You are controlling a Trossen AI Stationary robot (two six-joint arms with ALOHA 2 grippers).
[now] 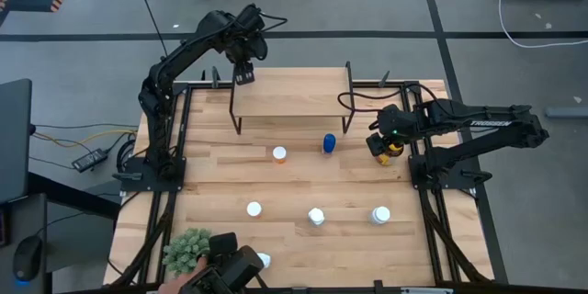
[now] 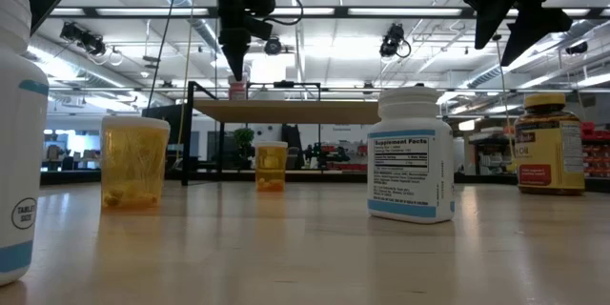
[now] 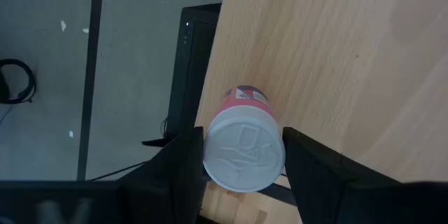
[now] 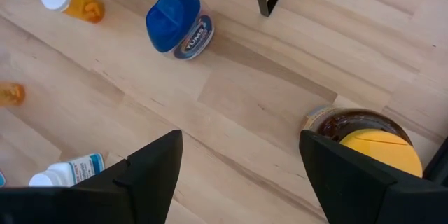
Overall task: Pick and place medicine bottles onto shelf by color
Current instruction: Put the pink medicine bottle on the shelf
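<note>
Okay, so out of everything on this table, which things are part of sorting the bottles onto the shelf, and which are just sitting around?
Part of the job:
- pinkish bottle, between the left gripper fingers at the shelf
- blue bottle
- orange bottle
- amber yellow-capped bottle, below the open right gripper
- white bottles

Just lying about:
- green plant

**Two black arms, plainly built**

Both arms are matte black, made of boxy links joined by rounded housings. The right arm [image 1: 478,124] carries pale lettering along its forearm; the left arm [image 1: 184,55] trails thin black cable. The fingers [image 4: 150,175] are broad, dark, angular wedges.
</note>
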